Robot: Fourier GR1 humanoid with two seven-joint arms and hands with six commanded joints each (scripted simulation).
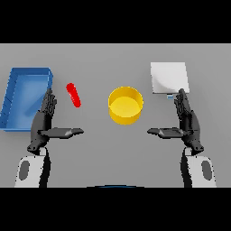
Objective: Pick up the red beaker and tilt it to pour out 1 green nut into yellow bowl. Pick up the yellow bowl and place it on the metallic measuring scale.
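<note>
Both hands are up and waiting, nothing held. The left robot hand (pixel 44 121) hovers at the left with fingers straight and thumb stretched inward; the right robot hand (pixel 187 121) mirrors it on the other side, spread the same way.

The small red cylindrical beaker (pixel 73 94) sits on the grey bench (pixel 99 153) just ahead of the left hand and a little inward, and it appears tilted or lying at a slant rather than upright; I cannot tell which. No green nut shows from here. The beaker looks light, rigid and smooth-sided, so I'd judge it slippery: wrap it round the middle, not the ends, and tip it gently since one nut is all that's wanted.

Centre stage is the round yellow bowl (pixel 125 105), open and apparently empty, well apart from the beaker. It looks stiff and light; its wall or rim is the likely place to take it.

To the right of the bowl lies the flat square metallic measuring scale (pixel 168 77), just ahead of the right hand's fingertips. Far left, the shallow blue rectangular tray (pixel 13 97) stands close beside the left hand, so that wall limits any outward swing. Between beaker, bowl and scale there's bare bench, good room for the pour and carry.
</note>
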